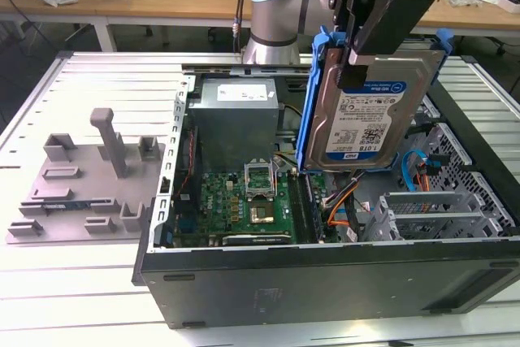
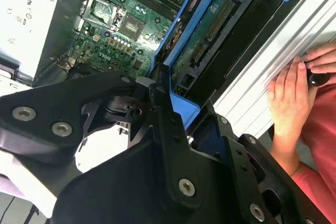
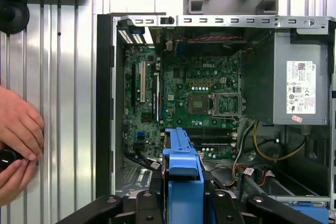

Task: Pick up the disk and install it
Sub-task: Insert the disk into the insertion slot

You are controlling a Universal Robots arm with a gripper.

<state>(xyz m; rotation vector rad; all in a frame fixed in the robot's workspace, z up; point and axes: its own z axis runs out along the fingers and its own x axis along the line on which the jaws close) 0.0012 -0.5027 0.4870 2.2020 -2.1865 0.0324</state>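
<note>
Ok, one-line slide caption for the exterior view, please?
Claw holding the disk on edge, label toward the camera, over the open computer case with its motherboard exposed.

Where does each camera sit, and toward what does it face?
Exterior view: off the arm, facing the open computer case; the end effector holds the disk above it.
First wrist view: on the arm, looking down into the case past the disk; a person's hand shows.
Second wrist view: on the arm, looking along the end effector's links at the disk.
All three share the disk.
</note>
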